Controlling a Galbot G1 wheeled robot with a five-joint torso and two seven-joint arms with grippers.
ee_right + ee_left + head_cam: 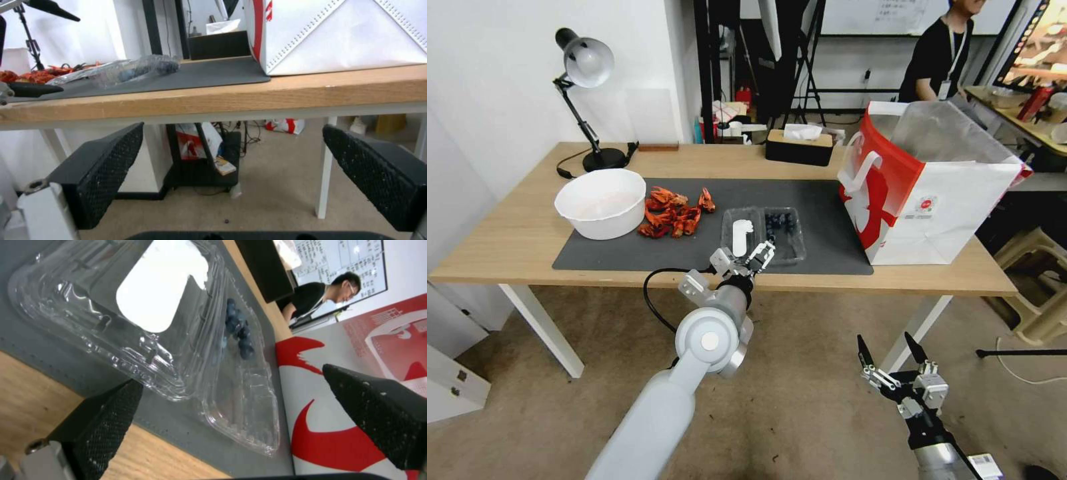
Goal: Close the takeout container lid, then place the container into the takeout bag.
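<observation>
Container [764, 233]: lay open on the mat near the table's front edge, lid [742, 234] flat, unclosed. Bag [924, 190]: empty-looking, at right end. Left gripper [746, 257]: fingers apart, just before the container. Right gripper [894, 353]: apart, below table.

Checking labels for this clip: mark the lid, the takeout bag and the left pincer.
lid [742, 231], head view, on its white label.
takeout bag [954, 220], head view, on its white side.
left pincer [742, 257], head view, between its fingertips.

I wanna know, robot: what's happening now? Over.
Left hand open at the takeout container. Lid open. Right hand open, below table. Nothing blocking.
</observation>
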